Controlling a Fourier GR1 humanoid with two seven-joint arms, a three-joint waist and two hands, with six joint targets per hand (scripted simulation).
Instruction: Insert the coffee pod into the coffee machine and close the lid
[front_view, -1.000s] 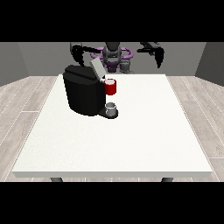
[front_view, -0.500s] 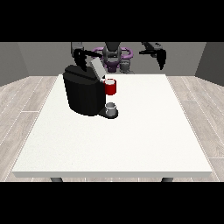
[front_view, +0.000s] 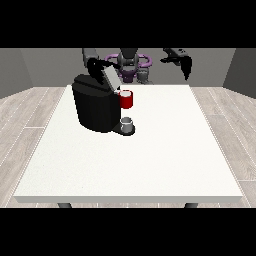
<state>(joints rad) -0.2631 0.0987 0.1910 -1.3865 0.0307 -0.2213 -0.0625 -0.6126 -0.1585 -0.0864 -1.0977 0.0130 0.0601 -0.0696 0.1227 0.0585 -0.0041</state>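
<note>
Front view is showing the white table (front_view: 150, 165) filling most of the scene, with the black coffee machine (front_view: 95, 107) sitting on its far side toward the view's left, its lid (front_view: 111, 76) tilting up open. At the machine's front a red thing (front_view: 126, 99) is showing, and below it a small grey thing (front_view: 127, 123) is resting on the base. The hand at the view's left (front_view: 100, 65) is hovering just behind the lid; whether its fingers are curled I cannot tell. The hand at the view's right (front_view: 184, 64) is hanging raised well apart from the machine, fingers pointing down, relaxed and holding nothing.
</note>
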